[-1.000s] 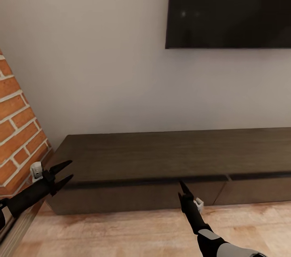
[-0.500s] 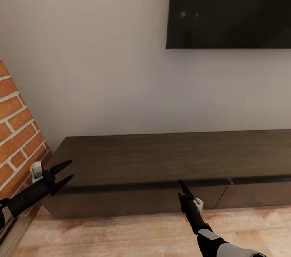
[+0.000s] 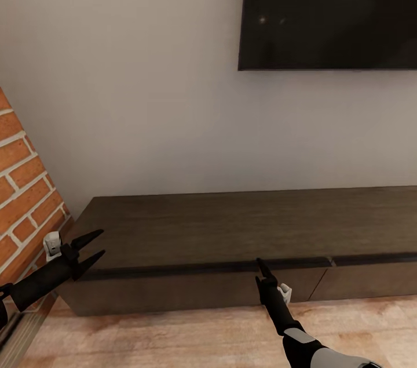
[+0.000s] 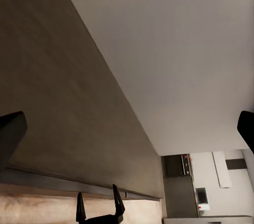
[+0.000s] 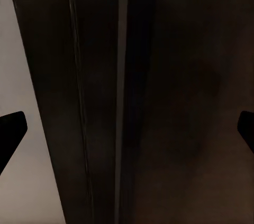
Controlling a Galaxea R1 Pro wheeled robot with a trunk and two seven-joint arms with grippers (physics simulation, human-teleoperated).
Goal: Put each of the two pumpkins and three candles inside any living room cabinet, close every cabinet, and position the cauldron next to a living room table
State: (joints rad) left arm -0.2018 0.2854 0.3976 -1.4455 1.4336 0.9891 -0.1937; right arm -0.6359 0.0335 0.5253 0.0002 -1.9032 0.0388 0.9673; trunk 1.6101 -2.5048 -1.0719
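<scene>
**Both arms poised before the closed cabinet**

Against the picture of a second ago the whole head view has slid a little: the cabinet [image 3: 231, 240] sits slightly lower in the frame and less of the brick wall [image 3: 26, 182] shows, so the camera has shifted while the things themselves lie as they did. Both arms keep their places.

The cabinet is a long, low, dark brown unit standing on the pale wood floor [image 3: 174, 336] with its back against the grey wall. Its long axis runs along that wall, its left end near the brick wall. Its drawer fronts face the robot and all sit flush; a thin seam divides two of them. Its top is bare.

A black screen [image 3: 330, 8] hangs on the wall above the cabinet's right part.

The left gripper [image 3: 95, 245] hovers by the cabinet's front left corner, fingers spread apart and empty. The right gripper [image 3: 262, 268] points at the front top edge near the seam; its wrist view shows the fingertips wide apart, grasping nothing, with the dark front close ahead.
</scene>
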